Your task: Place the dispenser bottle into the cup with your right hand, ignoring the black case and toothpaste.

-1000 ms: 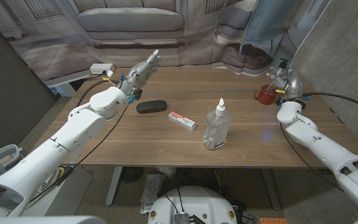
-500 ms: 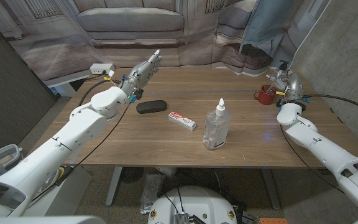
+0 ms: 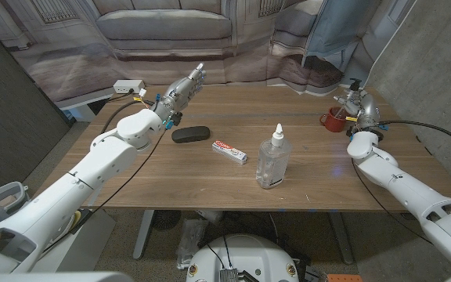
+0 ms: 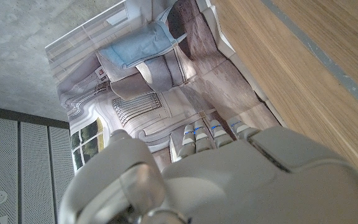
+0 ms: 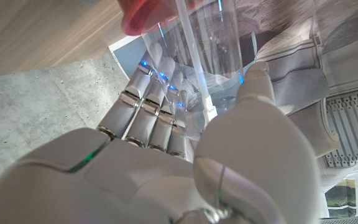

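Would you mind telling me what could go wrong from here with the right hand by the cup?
The right hand grips a clear bottle right beside the red cup; it may knock the rim and tip the cup, which stands near the edge of the table. The smooth bottle might also slip between thumb and fingers.

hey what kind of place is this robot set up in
Probably a lab or studio test space: a printed backdrop showing a sofa hangs behind the wooden table, bare concrete wall stands beside it, and cables trail around.

Matt wooden table; clear glossy plastic dispenser bottle; matt black case.
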`<state>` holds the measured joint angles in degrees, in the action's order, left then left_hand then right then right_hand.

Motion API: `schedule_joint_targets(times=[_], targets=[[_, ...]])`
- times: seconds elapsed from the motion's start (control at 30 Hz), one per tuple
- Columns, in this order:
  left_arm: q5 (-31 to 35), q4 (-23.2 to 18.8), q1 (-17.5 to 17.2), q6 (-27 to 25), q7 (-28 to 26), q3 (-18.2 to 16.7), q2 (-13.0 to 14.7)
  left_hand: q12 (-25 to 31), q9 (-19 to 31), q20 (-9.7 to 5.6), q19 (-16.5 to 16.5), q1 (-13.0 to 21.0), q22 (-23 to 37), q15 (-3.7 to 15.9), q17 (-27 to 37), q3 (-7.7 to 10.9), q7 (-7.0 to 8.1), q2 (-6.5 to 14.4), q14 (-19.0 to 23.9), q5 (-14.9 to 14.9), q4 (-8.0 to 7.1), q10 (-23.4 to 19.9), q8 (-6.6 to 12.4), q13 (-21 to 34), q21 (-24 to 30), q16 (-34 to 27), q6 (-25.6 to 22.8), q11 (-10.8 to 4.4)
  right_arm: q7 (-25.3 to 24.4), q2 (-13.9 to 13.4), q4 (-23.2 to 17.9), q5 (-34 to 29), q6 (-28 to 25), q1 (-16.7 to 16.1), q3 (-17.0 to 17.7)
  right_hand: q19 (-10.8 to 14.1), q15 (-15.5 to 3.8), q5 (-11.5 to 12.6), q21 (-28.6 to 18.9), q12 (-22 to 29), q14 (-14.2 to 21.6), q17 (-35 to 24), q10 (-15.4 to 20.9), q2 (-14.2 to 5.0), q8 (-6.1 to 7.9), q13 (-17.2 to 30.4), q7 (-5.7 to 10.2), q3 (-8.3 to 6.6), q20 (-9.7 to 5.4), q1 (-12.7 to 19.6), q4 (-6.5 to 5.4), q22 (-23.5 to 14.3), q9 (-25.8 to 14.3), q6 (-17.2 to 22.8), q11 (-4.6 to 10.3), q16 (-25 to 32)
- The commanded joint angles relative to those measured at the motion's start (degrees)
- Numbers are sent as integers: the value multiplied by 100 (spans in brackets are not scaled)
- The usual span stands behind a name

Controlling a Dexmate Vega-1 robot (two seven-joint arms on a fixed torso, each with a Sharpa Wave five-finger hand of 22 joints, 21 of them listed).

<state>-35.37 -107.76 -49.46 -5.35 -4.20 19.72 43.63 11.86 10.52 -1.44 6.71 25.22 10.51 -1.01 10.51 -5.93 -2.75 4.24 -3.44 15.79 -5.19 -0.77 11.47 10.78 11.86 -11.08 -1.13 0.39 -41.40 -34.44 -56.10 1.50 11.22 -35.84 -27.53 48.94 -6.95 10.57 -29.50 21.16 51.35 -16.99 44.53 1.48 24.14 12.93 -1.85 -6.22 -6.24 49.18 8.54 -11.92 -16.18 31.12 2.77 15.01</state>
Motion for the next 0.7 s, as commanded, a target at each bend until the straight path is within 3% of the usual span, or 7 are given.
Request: schedule_joint_targets(times=[0.03,0.57,0.7], targets=[[39,-6,-23,44,-23,12,-18,-3,29,7,65,26,21,-10,17,-33,-7,49,-23,34,6,-27,-4,22,-5,17,-4,26,-29,94,297,-28,192,125,-90,18,-564,36,-37,-6,-2,-13,491,-864,14,9,994,-271,-526,469,-196,-9,-12,1060,488,-23],[10,-41,-63,5,-35,-21,17,-4,29,8,65,30,20,-9,17,-45,-10,55,-25,35,6,-25,0,22,-3,17,-16,34,-33,178,606,-3,409,229,-203,-14,-555,38,-40,-39,-50,-16,451,-860,-25,16,994,-272,-535,461,-196,-8,8,1020,467,-48],[4,-34,-57,-7,-24,-9,15,-1,29,6,65,31,20,-7,17,-49,-14,57,-28,36,6,-31,2,22,-3,18,-23,27,-29,148,547,19,385,195,-195,-81,-528,34,-23,-85,-133,-26,359,-843,-102,19,959,-252,-521,418,-215,-6,37,900,425,-79]])
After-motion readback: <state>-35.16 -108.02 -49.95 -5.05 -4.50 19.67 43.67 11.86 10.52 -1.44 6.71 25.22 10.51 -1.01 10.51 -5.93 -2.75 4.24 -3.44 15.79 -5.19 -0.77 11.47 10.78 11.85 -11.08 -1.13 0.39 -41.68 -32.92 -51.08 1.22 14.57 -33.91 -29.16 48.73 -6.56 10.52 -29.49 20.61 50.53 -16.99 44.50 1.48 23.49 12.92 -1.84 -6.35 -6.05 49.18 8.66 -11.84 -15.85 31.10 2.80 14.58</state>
